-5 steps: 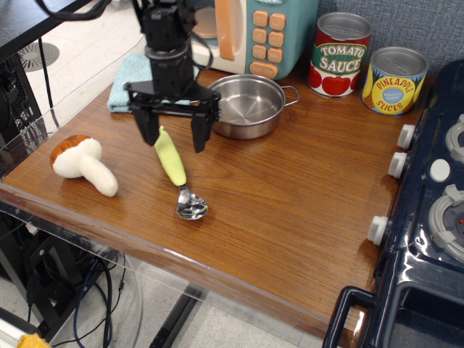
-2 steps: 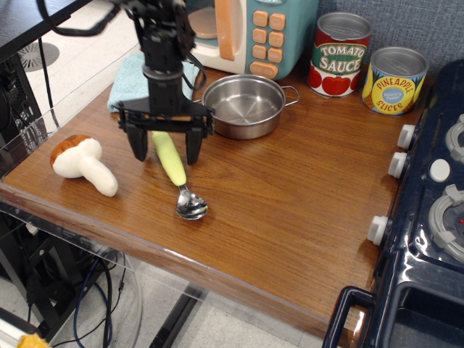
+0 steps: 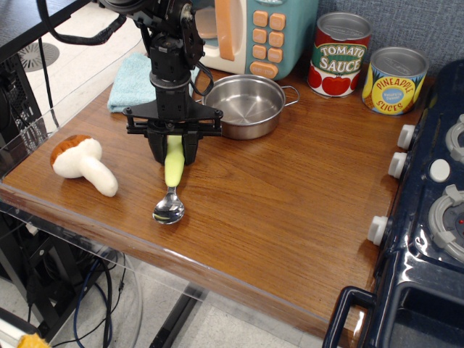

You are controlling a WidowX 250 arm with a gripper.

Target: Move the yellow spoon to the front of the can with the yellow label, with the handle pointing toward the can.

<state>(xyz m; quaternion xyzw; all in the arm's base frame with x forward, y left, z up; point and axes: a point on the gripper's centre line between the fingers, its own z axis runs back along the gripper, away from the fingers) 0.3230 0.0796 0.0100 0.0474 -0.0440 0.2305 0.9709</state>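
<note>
Hand clamped on yellow spoon handle, bowl pointing 6 o'clock, touching desk. Pineapple can well apart, 2 o'clock.

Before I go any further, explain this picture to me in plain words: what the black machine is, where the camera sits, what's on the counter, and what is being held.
There is one view, taken from in front of and above a wooden counter. The black machine is a robot arm reaching down from the top left. Its grasping part, the end effector, has two fingers, and they are closed on the pale handle of the yellow spoon. The spoon's metal bowl points toward the counter's front edge.

Also on the counter: a toy mushroom at the left, a blue cloth, a small steel pan, and a toy microwave. At the back right stand a tomato sauce can and the can with the yellow label, marked pineapple slices. A toy stove sits at the right edge.
</note>
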